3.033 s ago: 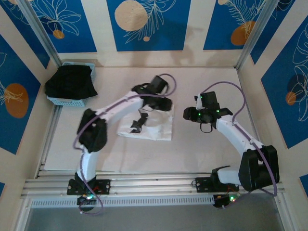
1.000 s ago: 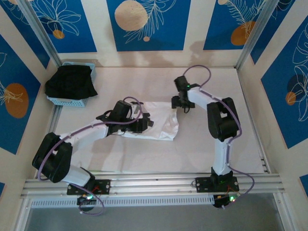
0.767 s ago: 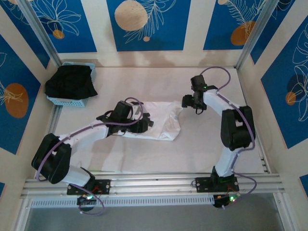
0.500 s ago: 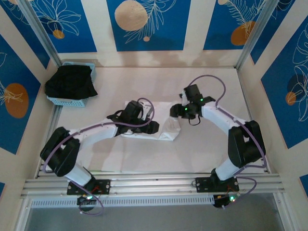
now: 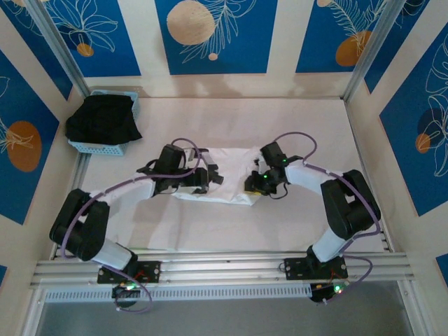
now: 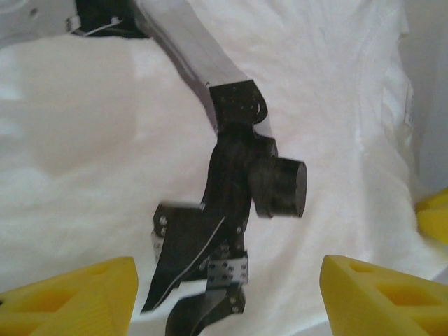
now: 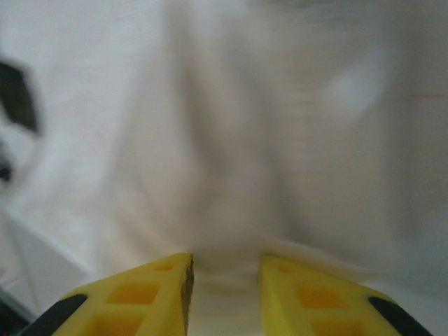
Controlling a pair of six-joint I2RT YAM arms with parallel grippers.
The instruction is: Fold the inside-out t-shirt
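T-shirt (image 5: pixel 227 185) is already folded up, little work left, I'd say. Right gripper (image 7: pixel 224 280) is partly open at its edge, and left gripper (image 6: pixel 227 287) hovers wide open over the black print (image 6: pixel 234 182).

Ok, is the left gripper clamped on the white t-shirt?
No, the left gripper stands wide open over the white t-shirt.

Seen from above, we are viewing the inside-out t-shirt (image 5: pixel 229 164), which is lying folded at the middle of the table (image 5: pixel 210 119). The left gripper (image 5: pixel 212 178) is reaching over the shirt's nine o'clock half, and the right gripper (image 5: pixel 250 185) is meeting its four o'clock edge. At the table's ten o'clock corner, a blue basket (image 5: pixel 94 146) is holding a black garment (image 5: pixel 103 119).
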